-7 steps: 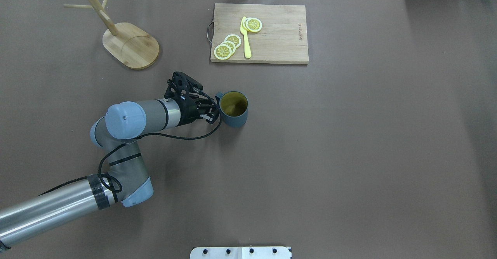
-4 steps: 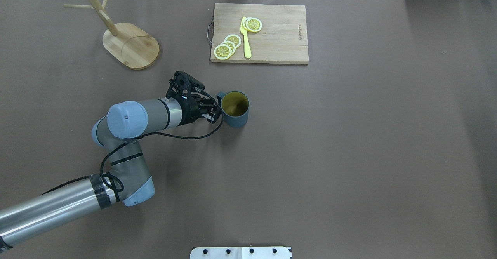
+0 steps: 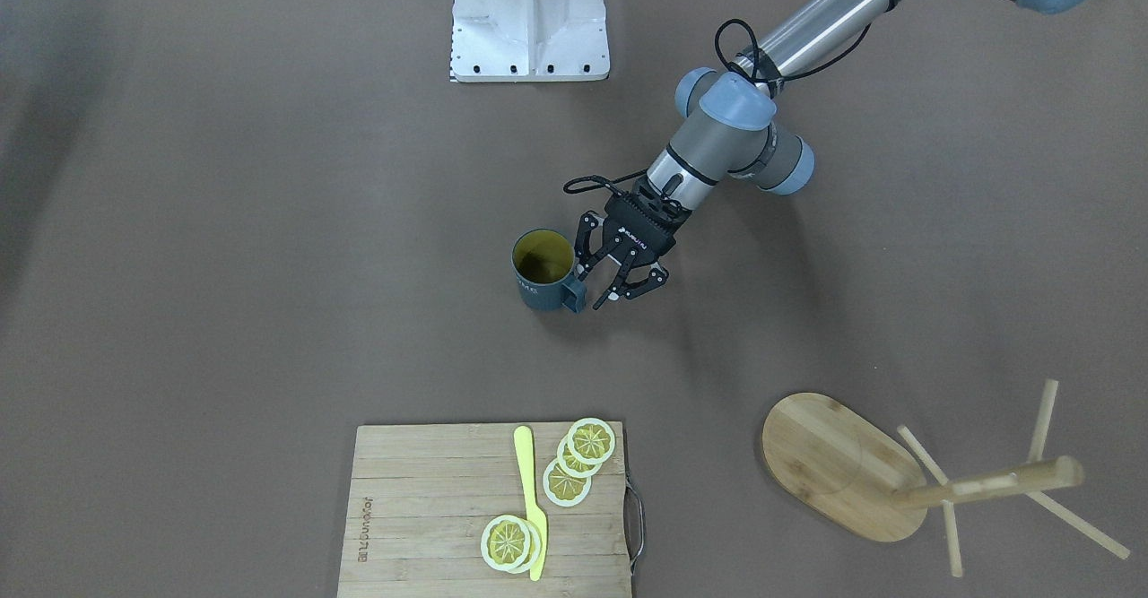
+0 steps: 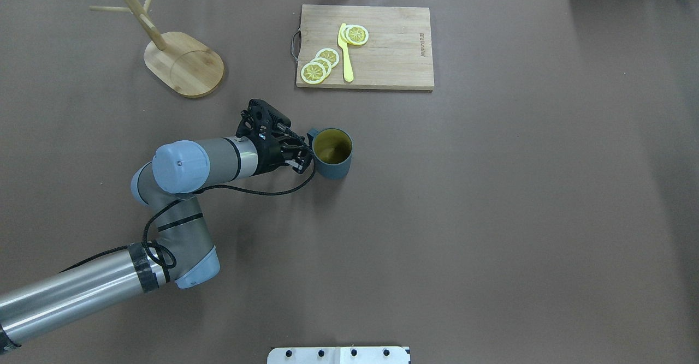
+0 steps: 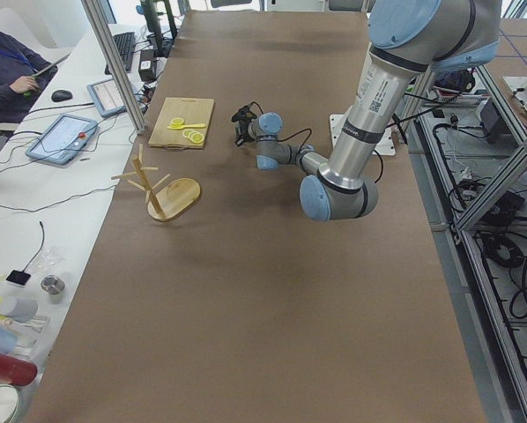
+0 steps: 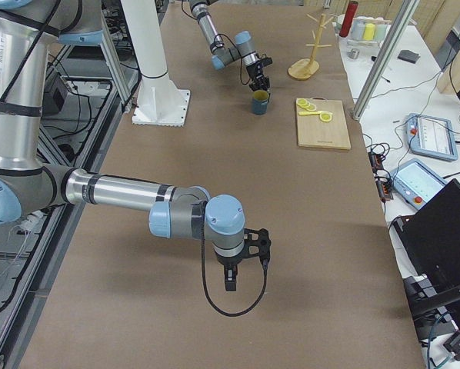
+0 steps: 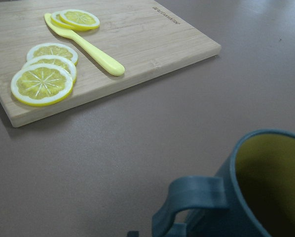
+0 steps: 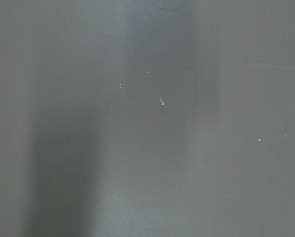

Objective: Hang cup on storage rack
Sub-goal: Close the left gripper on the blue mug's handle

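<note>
Left gripper (image 3: 594, 284) edged forward, nudging cup (image 3: 538, 294); jaws released. Likely stiff, slick, breakable: grip rim wall, leaving handle (image 3: 574, 295) free.

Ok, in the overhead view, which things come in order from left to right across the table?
storage rack → left gripper → cup. The cutting board overlaps the cup sideways, so I leave it out.

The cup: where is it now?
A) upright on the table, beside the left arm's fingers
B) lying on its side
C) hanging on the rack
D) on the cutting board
A: the cup stands upright on the brown table, opening upward, its handle next to the left arm's fingers.
</note>
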Available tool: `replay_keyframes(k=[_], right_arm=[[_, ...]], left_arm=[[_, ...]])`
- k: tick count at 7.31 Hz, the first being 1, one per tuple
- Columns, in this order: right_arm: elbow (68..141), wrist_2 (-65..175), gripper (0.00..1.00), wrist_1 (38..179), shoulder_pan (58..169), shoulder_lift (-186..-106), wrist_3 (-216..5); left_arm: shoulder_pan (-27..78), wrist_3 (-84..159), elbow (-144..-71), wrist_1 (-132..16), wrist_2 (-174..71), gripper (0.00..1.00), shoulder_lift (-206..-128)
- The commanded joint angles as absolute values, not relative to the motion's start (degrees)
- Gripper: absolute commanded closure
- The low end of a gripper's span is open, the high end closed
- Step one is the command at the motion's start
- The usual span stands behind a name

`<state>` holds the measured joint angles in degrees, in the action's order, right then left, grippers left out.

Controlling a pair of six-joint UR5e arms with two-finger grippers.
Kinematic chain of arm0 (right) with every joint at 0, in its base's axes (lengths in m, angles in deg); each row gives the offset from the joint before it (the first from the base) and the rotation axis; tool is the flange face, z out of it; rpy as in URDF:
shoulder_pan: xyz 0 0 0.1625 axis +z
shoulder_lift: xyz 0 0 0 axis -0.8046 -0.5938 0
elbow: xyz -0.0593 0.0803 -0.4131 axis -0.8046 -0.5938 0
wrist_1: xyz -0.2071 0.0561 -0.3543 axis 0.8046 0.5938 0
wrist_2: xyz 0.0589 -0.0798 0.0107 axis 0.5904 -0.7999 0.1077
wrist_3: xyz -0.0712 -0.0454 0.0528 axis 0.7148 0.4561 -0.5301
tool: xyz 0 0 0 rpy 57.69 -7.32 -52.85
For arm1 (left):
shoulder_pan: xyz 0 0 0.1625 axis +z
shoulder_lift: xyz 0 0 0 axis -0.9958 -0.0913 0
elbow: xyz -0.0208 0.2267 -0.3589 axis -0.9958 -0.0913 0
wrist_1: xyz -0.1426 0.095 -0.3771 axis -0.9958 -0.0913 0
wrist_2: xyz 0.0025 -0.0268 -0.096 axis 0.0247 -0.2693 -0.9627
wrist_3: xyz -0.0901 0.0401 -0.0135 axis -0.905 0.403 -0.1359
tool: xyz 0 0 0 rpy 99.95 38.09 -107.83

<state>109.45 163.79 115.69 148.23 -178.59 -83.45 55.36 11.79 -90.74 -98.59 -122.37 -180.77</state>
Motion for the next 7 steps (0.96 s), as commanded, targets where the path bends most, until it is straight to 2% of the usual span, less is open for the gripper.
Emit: replay_keyframes(k=[1,7], right_arm=[[109.4,163.8,0.0,115.7,148.2,-178.5,-83.7],[109.9,163.8,0.0,115.7,148.2,-178.5,-84.0]], left_arm=[[55.2,12.1,-90.6,-98.6,-122.6,0.55,-181.5],[55.1,15.5,-90.7,-100.3,-123.3,0.52,-181.3]])
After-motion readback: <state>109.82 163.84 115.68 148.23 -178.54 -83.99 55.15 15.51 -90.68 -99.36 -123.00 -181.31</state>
